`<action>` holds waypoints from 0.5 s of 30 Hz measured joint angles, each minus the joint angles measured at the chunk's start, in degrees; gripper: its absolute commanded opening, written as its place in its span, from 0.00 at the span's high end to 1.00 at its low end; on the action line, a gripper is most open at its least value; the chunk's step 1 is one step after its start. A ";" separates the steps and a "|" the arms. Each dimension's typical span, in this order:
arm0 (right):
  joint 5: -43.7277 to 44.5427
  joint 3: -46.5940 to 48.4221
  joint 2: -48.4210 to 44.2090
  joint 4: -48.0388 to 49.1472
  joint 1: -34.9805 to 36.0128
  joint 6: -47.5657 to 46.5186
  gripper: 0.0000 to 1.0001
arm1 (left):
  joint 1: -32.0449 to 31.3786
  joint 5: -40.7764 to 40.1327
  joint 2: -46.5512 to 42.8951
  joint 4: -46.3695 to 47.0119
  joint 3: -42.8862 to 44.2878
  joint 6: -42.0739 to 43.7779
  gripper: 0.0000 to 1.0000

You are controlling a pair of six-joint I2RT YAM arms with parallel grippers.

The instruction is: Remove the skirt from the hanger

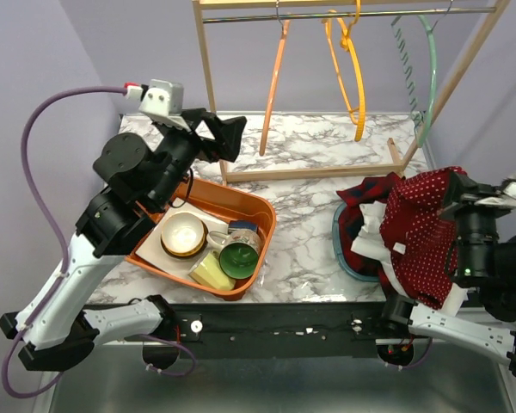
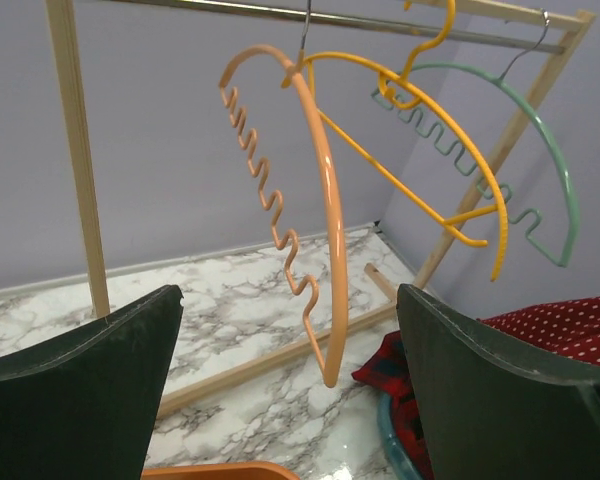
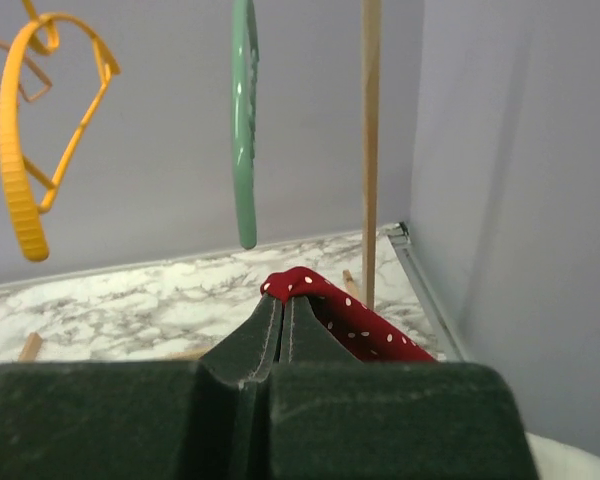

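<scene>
The red white-dotted skirt point(image 1: 417, 228) hangs from my right gripper point(image 1: 451, 185) at the right of the table, draped over the blue basin point(image 1: 340, 249). In the right wrist view the jaws are shut on a fold of the skirt point(image 3: 325, 300) at their tips point(image 3: 283, 305). The green hanger point(image 1: 430, 73) hangs bare on the wooden rack's rod point(image 1: 361, 14), just beyond the right gripper point(image 3: 243, 120). My left gripper point(image 1: 228, 138) is open and empty, raised above the orange bin, facing the orange hanger point(image 2: 325, 250).
The orange bin point(image 1: 245, 202) holds a white bowl point(image 1: 184, 234), a green cup point(image 1: 238, 260) and other items. A yellow hanger point(image 1: 353, 69) and the orange hanger point(image 1: 273, 86) hang on the rack. Plaid cloth point(image 1: 361, 215) lies in the basin.
</scene>
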 measured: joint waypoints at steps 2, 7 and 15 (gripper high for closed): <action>0.42 0.31 1.97 -4.48 0.00 4.22 0.99 | 0.00 0.17 -1.70 0.00 0.00 -0.35 0.01; -1.16 0.17 9.18 -14.01 -2.29 12.04 0.99 | 0.00 0.28 -4.11 -0.31 0.00 -0.46 0.01; -17.42 3.82 21.84 -31.39 -28.44 29.90 0.99 | 0.00 0.26 -4.39 -3.67 0.24 -0.37 0.01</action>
